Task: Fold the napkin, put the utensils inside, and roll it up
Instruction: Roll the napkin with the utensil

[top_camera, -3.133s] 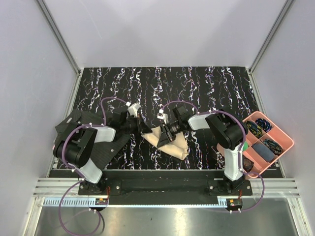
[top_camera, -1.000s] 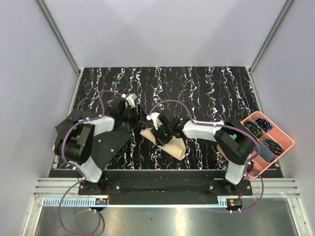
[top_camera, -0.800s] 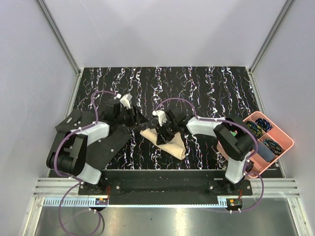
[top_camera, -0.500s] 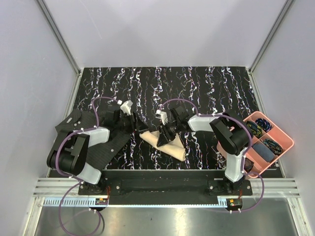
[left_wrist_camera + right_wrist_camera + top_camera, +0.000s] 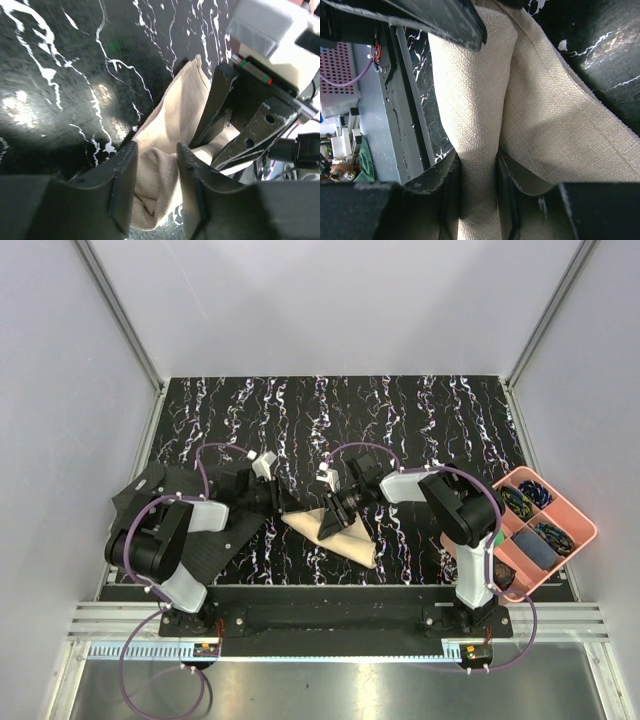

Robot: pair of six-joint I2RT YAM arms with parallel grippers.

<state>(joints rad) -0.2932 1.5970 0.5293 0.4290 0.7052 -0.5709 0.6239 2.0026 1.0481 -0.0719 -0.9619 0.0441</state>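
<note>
you are in the rolling step, i judge. the large plain beige soft cloth napkin (image 5: 350,538) lies bunched into a narrow wedge on the black white-veined marble counter (image 5: 420,430), near the front edge and between the two arm bases. your left fingers (image 5: 282,500) stand narrow and are still closing around a raised fold at the napkin's left end; the left wrist view shows cloth filling the gap between them. your right fingers (image 5: 335,518), just beside them, are likewise narrow and clamp a thick rolled ridge of the same cloth. the small wooden utensils show in no view, and you cannot tell whether they sit inside the bundle. the next move calls for both arms to turn that ridge over together, holding it tight so the roll does not loosen at its open end.
</note>
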